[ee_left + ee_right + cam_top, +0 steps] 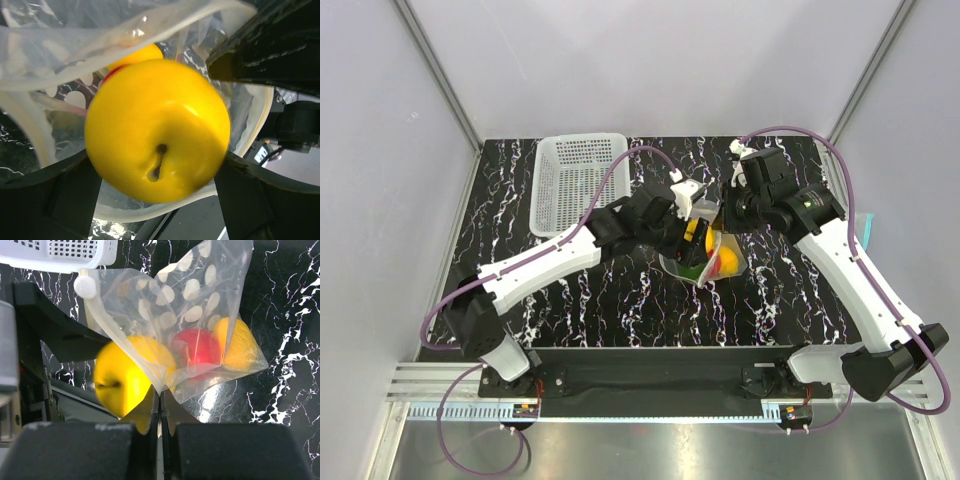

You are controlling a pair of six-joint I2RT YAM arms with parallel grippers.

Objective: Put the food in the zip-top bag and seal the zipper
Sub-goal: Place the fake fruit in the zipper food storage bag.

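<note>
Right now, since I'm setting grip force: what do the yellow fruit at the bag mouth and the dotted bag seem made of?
Yellow fruit: probably moulded plastic, glossy; bright highlights, smooth skin, moulded stem dimple. Zip-top bag: thin soft clear plastic film, shiny; it creases and shows fruit through it.

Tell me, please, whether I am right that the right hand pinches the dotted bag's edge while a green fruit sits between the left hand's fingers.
Not quite: the left wrist view shows that fruit is yellow, not green. The right hand does pinch the dotted bag's edge.
</note>
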